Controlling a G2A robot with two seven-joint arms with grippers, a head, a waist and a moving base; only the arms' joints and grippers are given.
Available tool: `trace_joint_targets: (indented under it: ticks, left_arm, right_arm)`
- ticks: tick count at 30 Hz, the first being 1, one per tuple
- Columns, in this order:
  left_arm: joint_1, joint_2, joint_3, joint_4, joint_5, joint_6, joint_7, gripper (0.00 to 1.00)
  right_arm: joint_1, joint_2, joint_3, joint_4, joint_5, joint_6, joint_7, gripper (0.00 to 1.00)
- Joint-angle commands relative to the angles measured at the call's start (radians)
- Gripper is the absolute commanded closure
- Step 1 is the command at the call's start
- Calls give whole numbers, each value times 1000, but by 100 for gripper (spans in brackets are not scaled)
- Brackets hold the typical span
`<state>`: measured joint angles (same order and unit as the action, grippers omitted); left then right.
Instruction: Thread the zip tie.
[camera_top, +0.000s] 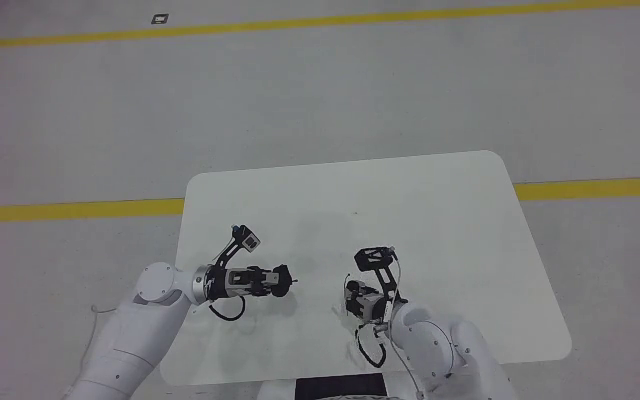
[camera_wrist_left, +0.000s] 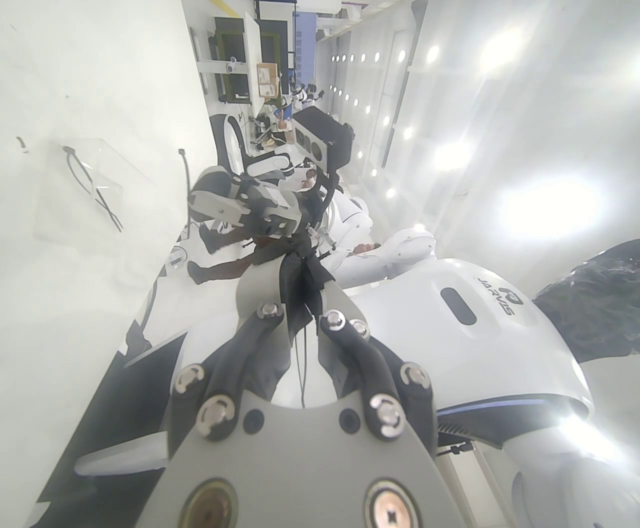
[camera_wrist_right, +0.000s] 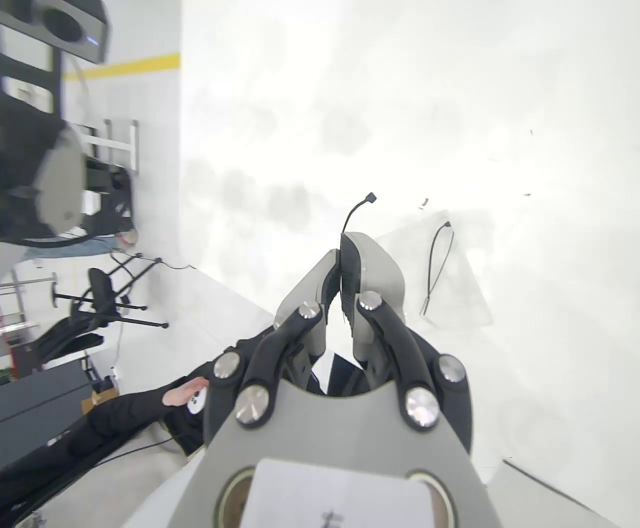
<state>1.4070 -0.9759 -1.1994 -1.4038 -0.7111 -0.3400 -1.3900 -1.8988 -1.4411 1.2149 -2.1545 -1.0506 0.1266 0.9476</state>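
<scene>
My right gripper (camera_wrist_right: 341, 250) is shut on a black zip tie (camera_wrist_right: 356, 209). The tie's square head sticks out a short way past the fingertips, above the white table (camera_top: 420, 200). From the left wrist view, the right gripper (camera_wrist_left: 200, 202) sits just ahead, with the zip tie (camera_wrist_left: 186, 170) standing up out of it. My left gripper (camera_wrist_left: 300, 272) faces it with its fingers pressed together, and I see a thin black zip tie between them. In the top view the left gripper (camera_top: 287, 279) and right gripper (camera_top: 349, 294) point at each other over the table's near middle, a small gap apart.
A clear flat plastic tray (camera_wrist_right: 465, 295) lies on the table beyond the right gripper and holds a looped spare zip tie (camera_wrist_right: 436, 265). The same tray (camera_wrist_left: 60, 200) appears in the left wrist view. Small dark specks (camera_wrist_right: 424, 202) lie near it.
</scene>
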Motion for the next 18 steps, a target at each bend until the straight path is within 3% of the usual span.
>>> trace_joint_targets:
  ticks: [1, 13, 18]
  left_arm:
    - [0, 0, 0, 0, 0, 0, 0, 100]
    - [0, 0, 0, 0, 0, 0, 0, 100]
    - [0, 0, 0, 0, 0, 0, 0, 100]
  right_arm:
    - [-9, 2, 10, -4, 23, -19, -11, 100]
    - [-8, 2, 10, -3, 26, -19, -19, 100]
    - [-53, 7, 21, -34, 115, -97, -220, 100]
